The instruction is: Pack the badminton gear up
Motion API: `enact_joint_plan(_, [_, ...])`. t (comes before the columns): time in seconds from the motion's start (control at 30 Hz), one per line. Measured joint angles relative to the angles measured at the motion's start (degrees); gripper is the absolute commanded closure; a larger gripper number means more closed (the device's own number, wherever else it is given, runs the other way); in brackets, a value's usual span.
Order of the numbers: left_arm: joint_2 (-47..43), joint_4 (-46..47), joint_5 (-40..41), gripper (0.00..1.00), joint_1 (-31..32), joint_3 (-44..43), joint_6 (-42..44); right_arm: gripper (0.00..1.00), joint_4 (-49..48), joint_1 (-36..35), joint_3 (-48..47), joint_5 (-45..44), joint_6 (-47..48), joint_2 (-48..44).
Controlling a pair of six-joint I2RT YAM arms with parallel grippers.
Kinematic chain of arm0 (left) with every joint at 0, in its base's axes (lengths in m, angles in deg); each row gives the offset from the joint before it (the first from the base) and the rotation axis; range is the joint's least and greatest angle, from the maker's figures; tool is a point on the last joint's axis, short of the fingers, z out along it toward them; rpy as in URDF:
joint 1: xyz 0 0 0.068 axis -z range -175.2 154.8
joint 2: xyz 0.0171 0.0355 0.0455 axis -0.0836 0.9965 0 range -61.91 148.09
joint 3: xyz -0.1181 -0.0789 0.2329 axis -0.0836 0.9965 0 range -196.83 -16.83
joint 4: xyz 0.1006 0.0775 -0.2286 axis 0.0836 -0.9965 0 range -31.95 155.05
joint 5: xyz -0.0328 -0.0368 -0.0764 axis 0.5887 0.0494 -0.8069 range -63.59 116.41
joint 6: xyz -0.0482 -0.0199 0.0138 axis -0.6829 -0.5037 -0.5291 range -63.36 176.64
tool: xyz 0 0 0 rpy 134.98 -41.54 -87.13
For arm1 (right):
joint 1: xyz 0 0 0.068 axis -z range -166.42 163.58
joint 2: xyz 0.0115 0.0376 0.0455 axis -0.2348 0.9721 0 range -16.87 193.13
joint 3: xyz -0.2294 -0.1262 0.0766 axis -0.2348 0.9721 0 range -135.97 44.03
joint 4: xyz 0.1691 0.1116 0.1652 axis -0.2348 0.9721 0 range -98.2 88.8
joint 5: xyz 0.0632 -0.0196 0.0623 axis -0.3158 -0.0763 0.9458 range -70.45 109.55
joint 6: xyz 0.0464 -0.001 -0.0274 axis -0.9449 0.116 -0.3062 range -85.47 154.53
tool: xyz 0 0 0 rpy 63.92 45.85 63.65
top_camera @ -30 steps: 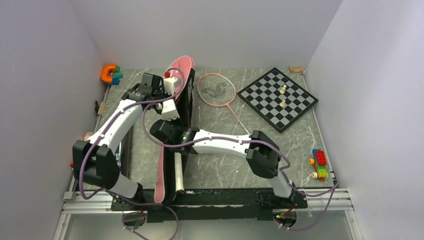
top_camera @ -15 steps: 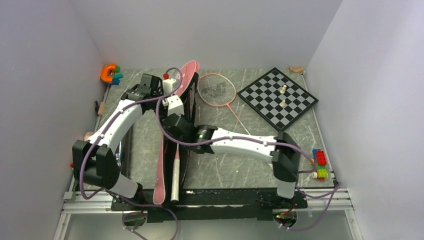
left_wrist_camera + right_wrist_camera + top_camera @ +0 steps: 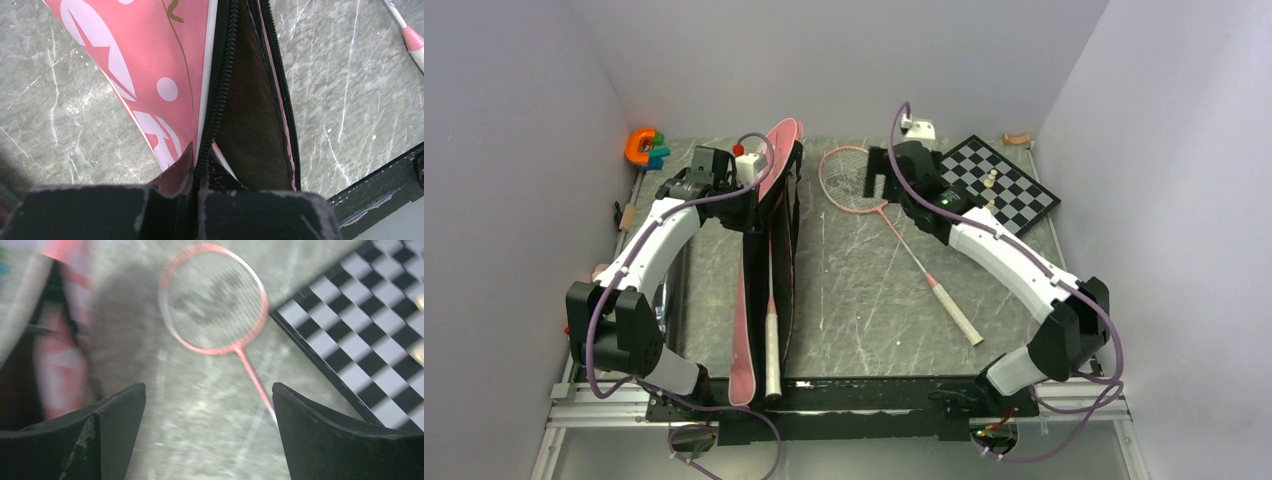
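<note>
The pink racket bag lies lengthwise left of centre with its zipper open. Inside it rests one racket, its white handle sticking out toward the near edge. My left gripper is shut on the bag's zipper edge, holding the dark inside open. The second pink-framed racket lies flat on the table, handle pointing near-right. My right gripper hovers open above that racket's head, with nothing between its fingers. No shuttlecocks or tube are in view.
A black-and-white chessboard with pale pieces sits at the far right, close to the racket head. An orange C-shaped toy lies in the far left corner. A small wooden piece rests by the back wall.
My right gripper opened, let go of the racket in the bag, and swung from the bag to the far right over the second racket. The left gripper kept its hold on the bag.
</note>
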Motion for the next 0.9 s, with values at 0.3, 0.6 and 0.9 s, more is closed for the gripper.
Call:
enact_joint_plan(0.3, [0.0, 0.4, 1.5, 1.00, -0.4, 1.0, -0.3, 0.04, 5.9, 12.4, 11.5, 3.6, 1.4, 8.7])
enact_joint_plan(0.6, [-0.3, 0.7, 1.9, 1.00, -0.4, 1.3, -0.3, 0.13, 4.5, 13.3, 14.4, 6.5, 2.1, 15.1])
enact_joint_plan(0.9, [-2.0, 0.9, 3.4, 1.00, -0.5, 2.7, -0.2, 0.35, 1.7, 13.7, 16.6, 9.2, 1.6, 19.0])
